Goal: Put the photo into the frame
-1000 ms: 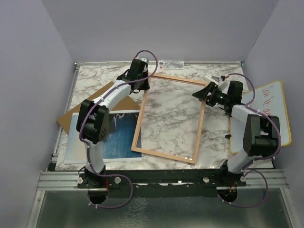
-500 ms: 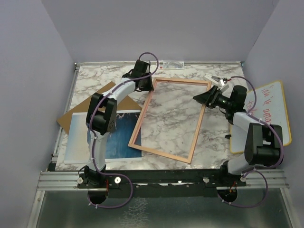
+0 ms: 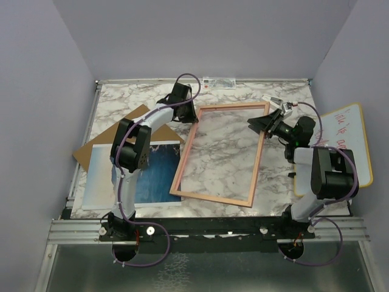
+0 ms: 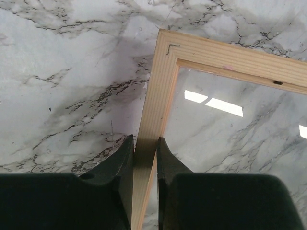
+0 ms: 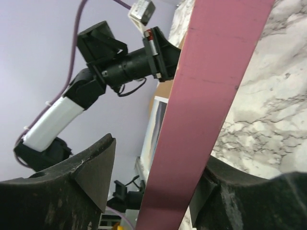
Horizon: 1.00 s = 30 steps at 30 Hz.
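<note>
Marble-pattern bench (image 3: 121, 103) carries the frame (image 3: 184, 152) at centre, wood back up. Left end effector (image 4: 144, 158) is clamped on the frame's wood rail, just short of its far left corner. Right end effector (image 5: 156, 163) stands partly open astride the pink right rail, with one finger (image 5: 91, 167) clear of it. Photo (image 3: 155, 173) lies face up at near left, partly on a brown board (image 3: 91, 149). The frame's near left corner overlaps the photo. Whiteboard (image 3: 346, 146) at right bears red handwriting, too small to read. Label (image 3: 219, 82) at the far edge is also unreadable.
</note>
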Motion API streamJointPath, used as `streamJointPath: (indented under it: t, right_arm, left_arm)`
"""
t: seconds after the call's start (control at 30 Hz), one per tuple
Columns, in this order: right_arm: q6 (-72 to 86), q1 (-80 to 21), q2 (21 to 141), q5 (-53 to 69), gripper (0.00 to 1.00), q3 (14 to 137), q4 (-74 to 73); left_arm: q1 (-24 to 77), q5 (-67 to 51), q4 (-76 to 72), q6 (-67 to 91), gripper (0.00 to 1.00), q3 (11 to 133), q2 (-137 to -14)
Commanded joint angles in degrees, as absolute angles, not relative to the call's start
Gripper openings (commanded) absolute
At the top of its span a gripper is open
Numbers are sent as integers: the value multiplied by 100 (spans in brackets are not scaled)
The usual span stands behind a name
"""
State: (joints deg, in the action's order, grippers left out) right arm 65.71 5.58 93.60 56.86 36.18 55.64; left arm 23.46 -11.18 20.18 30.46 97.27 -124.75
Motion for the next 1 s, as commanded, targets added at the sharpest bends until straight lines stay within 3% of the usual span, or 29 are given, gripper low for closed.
streamJointPath:
  t: [0.0,0.2,0.57,0.7,0.9,0.93,0.97]
  right_arm:
    - [7915,473,9571,6245,64,3430,7430]
    - [8112,467,9604,6407,73,3380,7475]
    - [8641,467,9868,6268,49,3457,8147]
    - [8308,469,9747,6172,44,3499,7584]
    - [7686,470,9479,6054,40,3577,6664]
    - [7682,467,9469,6038,40,3574,6647]
    - [7688,469,9466,6018,39,3570,6645]
  left_arm:
    - [2409,-1139,1771,3369,1,9595,-12579]
    - [2408,-1146,1665,3466,18,9445,-12627]
    - [2384,-1266,1557,3534,46,9299,-12627]
    - [2334,-1211,1567,3495,58,9299,-12521]
    - [2320,-868,1755,3223,86,9360,-12211]
    - [2320,-815,1798,3169,96,9384,-12156]
    - [2320,-772,1834,3120,99,9406,-12075]
